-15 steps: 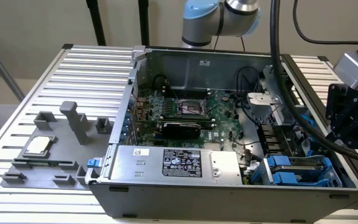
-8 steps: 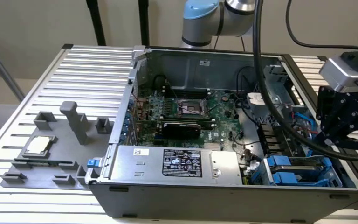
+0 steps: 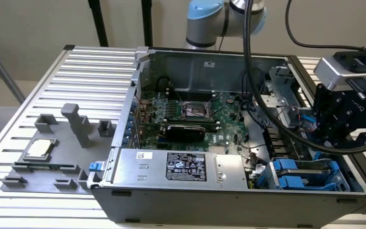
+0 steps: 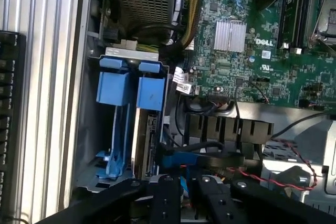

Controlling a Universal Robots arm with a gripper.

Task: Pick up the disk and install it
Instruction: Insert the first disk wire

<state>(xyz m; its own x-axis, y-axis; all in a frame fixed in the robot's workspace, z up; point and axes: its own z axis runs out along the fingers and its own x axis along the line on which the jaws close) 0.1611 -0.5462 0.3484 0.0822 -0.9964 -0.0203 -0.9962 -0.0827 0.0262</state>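
The disk (image 4: 148, 140) stands on edge in the drive bay (image 4: 89, 129) of the open computer case, its blue carrier tab (image 4: 152, 94) toward the power supply. Beside it in the bay sits a second blue carrier (image 4: 113, 88), with no drive visible in it. In the exterior view both blue carriers (image 3: 291, 172) lie in the case's near corner on the exterior view's right. My gripper (image 4: 188, 199) hangs just above the bay's far end, over a blue cable (image 4: 181, 158). Its black fingers (image 4: 165, 203) stand slightly apart with nothing between them. The gripper (image 3: 330, 142) is above the case.
The silver power supply (image 3: 177, 166) borders the bay. The green motherboard (image 3: 189, 112) fills the case floor, with red and black wires (image 4: 294, 156) near my fingers. A grey fixture (image 3: 49, 157) holding a small silver chip (image 3: 40, 149) rests on the slatted table at the exterior view's left.
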